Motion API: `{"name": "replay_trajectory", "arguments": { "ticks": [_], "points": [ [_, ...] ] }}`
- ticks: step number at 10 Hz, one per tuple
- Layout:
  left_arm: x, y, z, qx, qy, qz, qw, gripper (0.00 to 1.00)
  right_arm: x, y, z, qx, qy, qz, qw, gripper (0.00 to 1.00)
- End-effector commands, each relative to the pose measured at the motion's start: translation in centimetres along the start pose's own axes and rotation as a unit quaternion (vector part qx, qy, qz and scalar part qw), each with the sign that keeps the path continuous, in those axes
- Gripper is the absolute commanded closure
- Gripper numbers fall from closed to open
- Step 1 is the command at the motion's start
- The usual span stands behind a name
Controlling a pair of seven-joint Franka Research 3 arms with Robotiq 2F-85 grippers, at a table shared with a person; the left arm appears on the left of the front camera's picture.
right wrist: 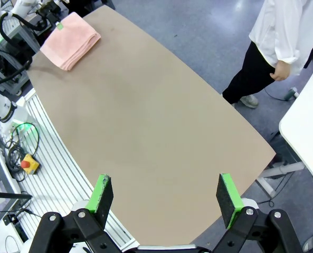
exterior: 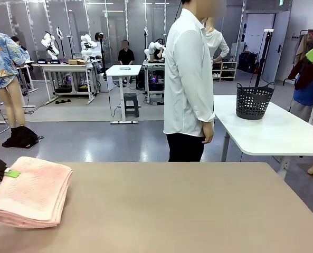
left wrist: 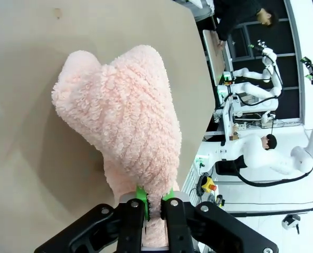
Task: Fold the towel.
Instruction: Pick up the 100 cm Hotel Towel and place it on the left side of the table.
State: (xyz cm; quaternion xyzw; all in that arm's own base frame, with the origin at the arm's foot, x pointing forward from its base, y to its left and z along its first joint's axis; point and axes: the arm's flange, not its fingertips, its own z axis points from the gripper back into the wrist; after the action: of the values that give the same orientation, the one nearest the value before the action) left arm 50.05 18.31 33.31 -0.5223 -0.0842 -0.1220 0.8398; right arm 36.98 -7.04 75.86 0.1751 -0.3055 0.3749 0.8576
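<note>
The towel (exterior: 32,191) lies at the left end of the table (exterior: 188,211), already doubled into a thick pink pad with its layered edges facing the middle of the table. The left tool (exterior: 3,171) sits at the towel's far left corner, and from its own wrist view the green pads (left wrist: 141,197) are clenched on a pinch of the terry, the cloth rising in a soft hump beyond them. The right tool (right wrist: 166,197) hangs high above the bare right half of the table, its jaws spread wide and holding nothing, well apart from the towel (right wrist: 70,40).

A person in a white shirt (exterior: 188,79) stands at the far side, hands down, taking no part just now.

To my eye the folding looks close to done: the towel is compact and roughly squared. The step in hand seems to be either laying this last corner down or carrying it over for one more fold. If it is the former, the left tool needs to let go cleanly and lift off without dragging the top layer askew.
</note>
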Motion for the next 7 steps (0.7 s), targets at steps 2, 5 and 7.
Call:
{"name": "replay_trajectory", "arguments": {
  "ticks": [2,5,7],
  "points": [
    [0.34,1.40,1.75,0.004,0.017,-0.009,1.000,1.00,0.05,0.07,-0.05,-0.002,0.002,0.000,1.000,0.00],
    [0.26,1.57,1.79,0.019,0.016,-0.003,1.000,0.45,0.05,0.07,-0.05,-0.002,0.002,0.000,1.000,0.00],
    [0.28,1.21,1.76,0.024,0.014,0.000,1.000,0.44,0.05,0.07,-0.05,-0.002,0.002,0.000,1.000,0.00]
  ]
}}
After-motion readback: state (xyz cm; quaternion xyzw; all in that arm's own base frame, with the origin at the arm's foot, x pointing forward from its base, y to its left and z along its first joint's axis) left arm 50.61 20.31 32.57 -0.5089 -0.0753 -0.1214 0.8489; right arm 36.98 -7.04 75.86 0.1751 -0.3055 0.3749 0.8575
